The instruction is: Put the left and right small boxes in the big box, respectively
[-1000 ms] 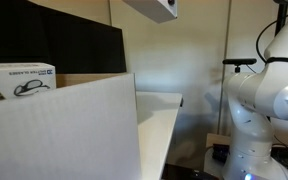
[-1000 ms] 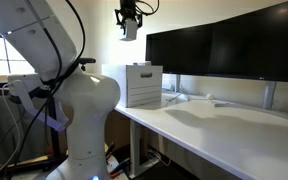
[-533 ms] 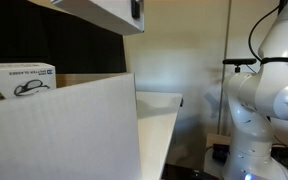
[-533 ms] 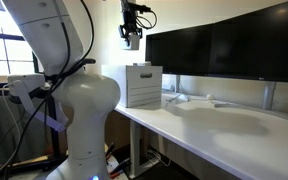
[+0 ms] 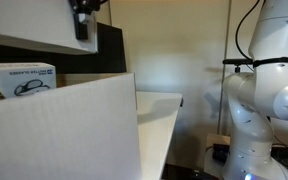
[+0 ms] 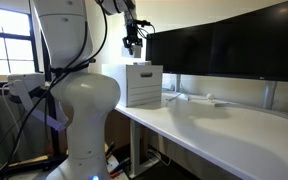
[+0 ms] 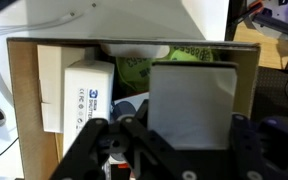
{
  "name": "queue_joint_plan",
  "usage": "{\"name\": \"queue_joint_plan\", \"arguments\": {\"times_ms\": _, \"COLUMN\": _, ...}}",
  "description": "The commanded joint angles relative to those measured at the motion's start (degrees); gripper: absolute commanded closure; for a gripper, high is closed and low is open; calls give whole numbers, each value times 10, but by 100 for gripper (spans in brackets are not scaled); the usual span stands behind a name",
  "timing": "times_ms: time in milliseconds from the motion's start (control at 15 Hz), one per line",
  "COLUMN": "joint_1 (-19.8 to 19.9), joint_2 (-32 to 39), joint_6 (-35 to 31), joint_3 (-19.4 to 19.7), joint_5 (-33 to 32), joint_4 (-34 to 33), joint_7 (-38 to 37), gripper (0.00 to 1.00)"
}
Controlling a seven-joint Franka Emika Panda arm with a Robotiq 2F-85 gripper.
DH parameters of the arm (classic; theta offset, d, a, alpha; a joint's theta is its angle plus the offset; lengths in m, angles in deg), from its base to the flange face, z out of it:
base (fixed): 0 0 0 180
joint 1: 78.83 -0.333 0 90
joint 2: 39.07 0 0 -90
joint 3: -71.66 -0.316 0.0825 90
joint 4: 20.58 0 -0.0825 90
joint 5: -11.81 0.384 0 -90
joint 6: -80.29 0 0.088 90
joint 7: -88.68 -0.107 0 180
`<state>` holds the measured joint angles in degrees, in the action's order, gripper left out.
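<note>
Second placing step in hand: jaws clamped narrow on one small box (image 7: 192,105), hanging over the open big box (image 6: 144,85). The other small box (image 7: 88,95) lies inside already. Next move probably a straight descent, then release clear of it.

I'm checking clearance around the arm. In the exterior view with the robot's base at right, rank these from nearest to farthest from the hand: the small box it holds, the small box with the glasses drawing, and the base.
1. Held small box: gripped in the hand, top left.
2. Glasses small box: below, behind the big box near wall.
3. Base: far right.
</note>
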<state>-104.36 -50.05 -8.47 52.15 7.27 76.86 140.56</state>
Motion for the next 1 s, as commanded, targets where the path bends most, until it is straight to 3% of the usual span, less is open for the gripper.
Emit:
{"name": "queue_joint_plan", "arguments": {"times_ms": 0, "joint_1": 2, "joint_2": 67, "joint_6": -14, "joint_3": -33, "joint_5": -39, "joint_4": -45, "joint_7": -23, "gripper": 69}}
{"name": "queue_joint_plan", "arguments": {"times_ms": 600, "joint_1": -5, "joint_2": 130, "joint_6": -19, "joint_3": -58, "joint_5": -76, "joint_4": -49, "joint_7": -61, "gripper": 69}}
{"name": "queue_joint_plan", "arguments": {"times_ms": 667, "joint_1": 11, "joint_2": 210, "joint_6": -32, "joint_3": -41, "joint_5": -108, "joint_4": -116, "joint_7": -42, "gripper": 69}}
{"name": "queue_joint_plan", "arguments": {"times_ms": 933, "joint_1": 15, "joint_2": 280, "joint_6": -27, "joint_3": -16, "joint_5": -155, "joint_4": -210, "joint_7": -38, "gripper": 69}}
